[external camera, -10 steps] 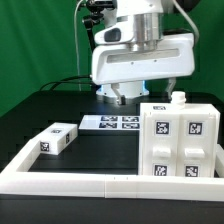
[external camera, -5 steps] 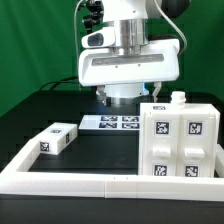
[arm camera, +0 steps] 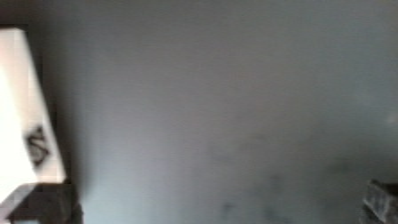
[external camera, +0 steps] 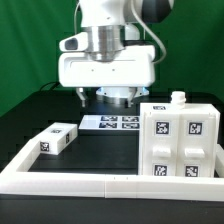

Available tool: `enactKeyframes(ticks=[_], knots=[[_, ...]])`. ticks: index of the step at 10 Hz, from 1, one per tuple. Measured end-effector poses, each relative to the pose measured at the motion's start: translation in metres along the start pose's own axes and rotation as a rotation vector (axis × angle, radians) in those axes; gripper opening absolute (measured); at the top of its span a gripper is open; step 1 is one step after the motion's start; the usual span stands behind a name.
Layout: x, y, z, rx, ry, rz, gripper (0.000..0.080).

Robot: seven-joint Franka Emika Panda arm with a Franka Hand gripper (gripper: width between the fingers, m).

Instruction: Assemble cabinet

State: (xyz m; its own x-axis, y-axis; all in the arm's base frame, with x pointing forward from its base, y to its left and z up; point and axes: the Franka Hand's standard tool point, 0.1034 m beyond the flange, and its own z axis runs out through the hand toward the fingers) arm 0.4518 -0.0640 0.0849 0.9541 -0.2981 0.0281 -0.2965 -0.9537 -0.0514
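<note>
Gaping wide and empty, the claw (arm camera: 210, 203) hangs; cabinet (external camera: 178, 150) shows black-and-white square tags (external camera: 160, 127).

We are seeing the cabinet's large white box (external camera: 178, 140) standing upright at the exterior view's right, with four black-and-white tags on its front and a small white peg (external camera: 179, 98) sitting on top. A smaller white block (external camera: 57, 139) is lying flat, well apart toward the exterior view's left, showing several tags.

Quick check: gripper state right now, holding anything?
Gripper: open, fingers spread wide, nothing between them.
</note>
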Motion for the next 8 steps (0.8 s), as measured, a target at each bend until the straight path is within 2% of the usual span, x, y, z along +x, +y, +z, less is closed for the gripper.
enactKeyframes(ticks=[2, 3, 4, 7, 8], knots=[[0.013, 0.040, -0.002, -0.018, 0.011, -0.035, 0.0797], [0.016, 0.044, -0.003, -0.021, 0.017, -0.035, 0.0797], [0.014, 0.039, -0.002, -0.020, 0.013, -0.047, 0.0797], [0.014, 0.039, -0.002, -0.020, 0.013, -0.049, 0.0797], [0.014, 0.046, 0.000, -0.022, 0.002, -0.069, 0.0797]])
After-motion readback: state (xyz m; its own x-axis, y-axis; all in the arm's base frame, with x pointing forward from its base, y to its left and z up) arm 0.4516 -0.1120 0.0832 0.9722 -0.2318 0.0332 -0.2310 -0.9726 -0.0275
